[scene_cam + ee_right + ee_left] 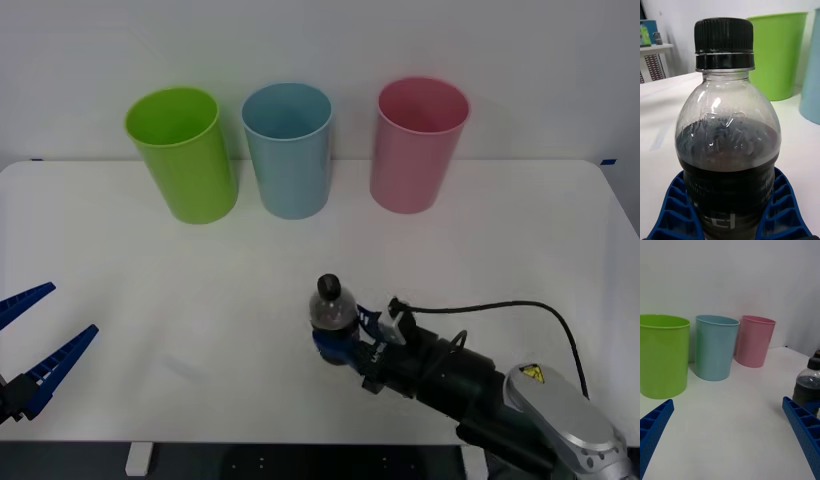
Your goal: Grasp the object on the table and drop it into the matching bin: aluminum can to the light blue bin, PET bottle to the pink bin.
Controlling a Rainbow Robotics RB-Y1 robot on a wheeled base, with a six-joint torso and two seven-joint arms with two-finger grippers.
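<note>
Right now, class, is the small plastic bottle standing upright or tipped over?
Upright. The PET bottle is held above the table with its black cap on top, the right hand at its lower body.

We saw a plain white wall (320, 40) rising directly behind the worktop, evenly lit and bare. Off to one side stood a pale shelf unit (653, 60) with a blue-green box (647, 33) on top.
</note>
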